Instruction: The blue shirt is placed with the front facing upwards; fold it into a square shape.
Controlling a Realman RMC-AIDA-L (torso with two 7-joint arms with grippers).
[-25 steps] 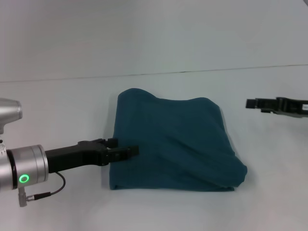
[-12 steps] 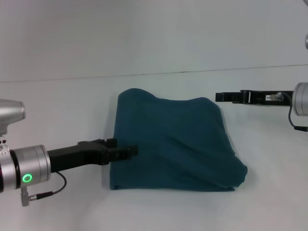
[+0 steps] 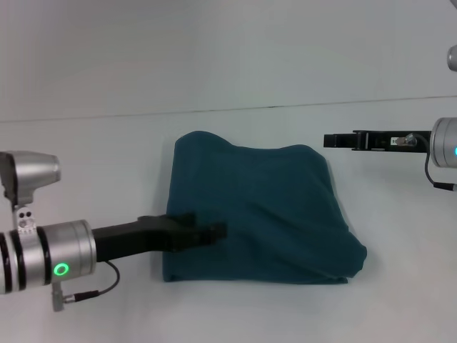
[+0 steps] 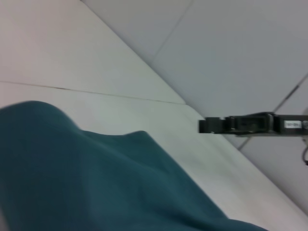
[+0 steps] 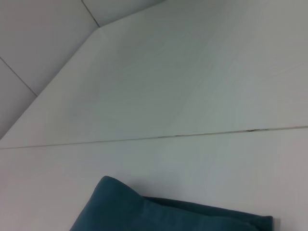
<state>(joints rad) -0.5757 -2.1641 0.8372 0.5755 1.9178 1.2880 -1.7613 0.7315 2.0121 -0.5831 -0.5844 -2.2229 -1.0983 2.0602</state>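
1. head view, change: since half a second ago the left gripper (image 3: 214, 231) has pushed rightward, further onto the blue shirt (image 3: 264, 207); its tip lay then and still lies over the lower-left part of the bundle. right gripper (image 3: 335, 140) came leftward toward the shirt, then shifted a hair to the right.
2. head view, now: shirt lies mid-frame on the white table (image 3: 86, 157), already folded into a rough square with lumpy top edge and a bulged lower-right corner; no lettering shows. left gripper comes in from lower left, low against the cloth, fingers wide open; they pinch no fabric. right gripper hangs at upper right, just off the shirt's upper-right corner, apart from it, fingers partly open with nothing between.
3. left wrist view: shirt (image 4: 86, 178) fills the lower left; the right gripper (image 4: 207, 125) shows far off at centre right, above the table, clear of the cloth.
4. right wrist view: only the shirt's far edge (image 5: 159, 211) at the bottom; own fingers not visible.
5. judgement: left arm is the nearer, on the shirt; the rest of the bundle lies to its right, so any tidying runs left to right.
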